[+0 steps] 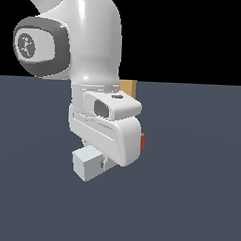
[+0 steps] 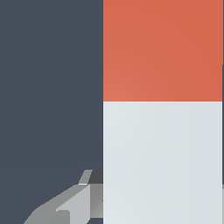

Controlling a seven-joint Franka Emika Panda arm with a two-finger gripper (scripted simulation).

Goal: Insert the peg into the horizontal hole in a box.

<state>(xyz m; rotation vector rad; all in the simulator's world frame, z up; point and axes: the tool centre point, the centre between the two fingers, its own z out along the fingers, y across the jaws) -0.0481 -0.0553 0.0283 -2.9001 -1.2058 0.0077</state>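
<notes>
Wrist view: peg (image 2: 162, 131) fills frame beside pincer finger (image 2: 74, 205); grip unclear.

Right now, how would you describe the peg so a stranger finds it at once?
Find the big white arm in the exterior view. Under its wrist lies the peg, a pale grey-white square bar with one red-orange end. The tan box behind the arm is one colour only.

the arm hides most of the peg (image 1: 87, 162) and the box (image 1: 129, 87). the hole is concealed. gripper (image 2: 78, 205) jaw state is indeterminate.
</notes>
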